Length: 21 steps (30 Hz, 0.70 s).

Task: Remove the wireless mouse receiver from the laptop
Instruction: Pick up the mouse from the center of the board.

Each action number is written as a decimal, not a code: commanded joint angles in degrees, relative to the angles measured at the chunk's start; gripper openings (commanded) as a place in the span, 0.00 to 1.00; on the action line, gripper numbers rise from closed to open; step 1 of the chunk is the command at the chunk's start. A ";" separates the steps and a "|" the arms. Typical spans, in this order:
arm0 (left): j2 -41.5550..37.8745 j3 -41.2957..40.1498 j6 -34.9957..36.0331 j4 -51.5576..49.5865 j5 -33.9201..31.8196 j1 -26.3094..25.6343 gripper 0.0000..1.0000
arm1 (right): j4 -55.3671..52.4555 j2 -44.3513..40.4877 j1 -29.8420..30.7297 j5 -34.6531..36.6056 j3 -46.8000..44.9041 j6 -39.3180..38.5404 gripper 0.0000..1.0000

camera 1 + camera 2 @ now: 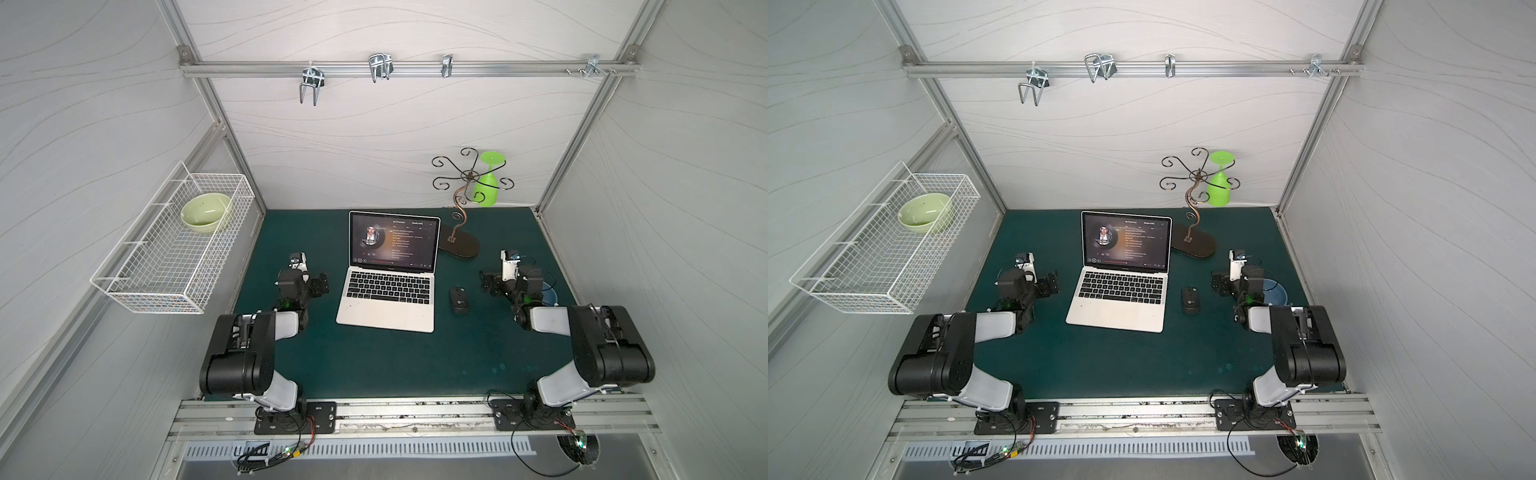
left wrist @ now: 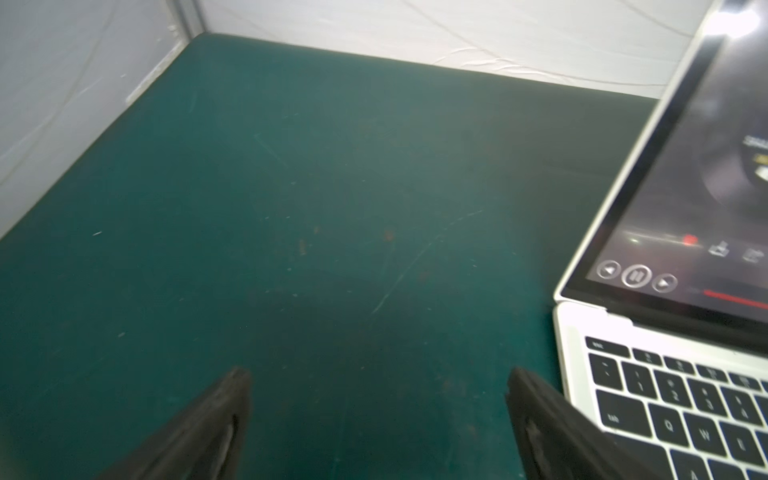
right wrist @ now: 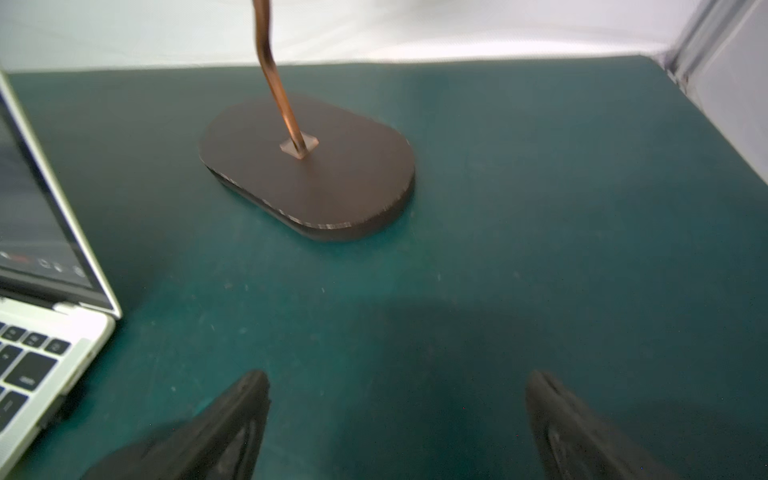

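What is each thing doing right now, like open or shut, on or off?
laptop: open, screen lit.
left pincer: open, empty.
right pincer: open, empty.
green wine glass: hanging upside down on the rack.
green bowl: in the wire basket, empty.
mouse: lying flat beside the laptop.

This is a robotics lab test cell, not a lived-in room. White wave-patterned wall panels (image 1: 374, 124) in a bare aluminium-profile frame (image 1: 217, 120) box in a dark green table mat (image 1: 374, 357). The left black-and-white robot arm (image 1: 245, 353) and the right black-and-white robot arm (image 1: 602, 345) are bolted to a slotted aluminium front rail (image 1: 415, 409), with loose black cables (image 1: 249, 459) below. A white wire basket (image 1: 166, 266) and bare metal hooks (image 1: 380, 68) are fixed to the walls.
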 commanded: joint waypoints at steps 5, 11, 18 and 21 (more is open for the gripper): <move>-10.41 9.35 -11.22 -24.24 -7.72 0.54 0.99 | -38.67 -8.29 6.04 6.04 17.06 8.03 0.99; -13.16 22.22 -18.89 -50.41 -1.22 0.45 0.99 | -53.53 -13.28 15.56 4.08 22.08 11.62 0.99; -18.57 20.77 -24.23 -53.91 19.27 -1.70 0.99 | -64.47 -11.56 20.05 1.07 22.98 20.42 0.99; -20.18 18.57 -25.27 -53.14 25.34 -5.39 0.99 | -63.70 -9.71 22.73 2.47 21.51 20.93 0.99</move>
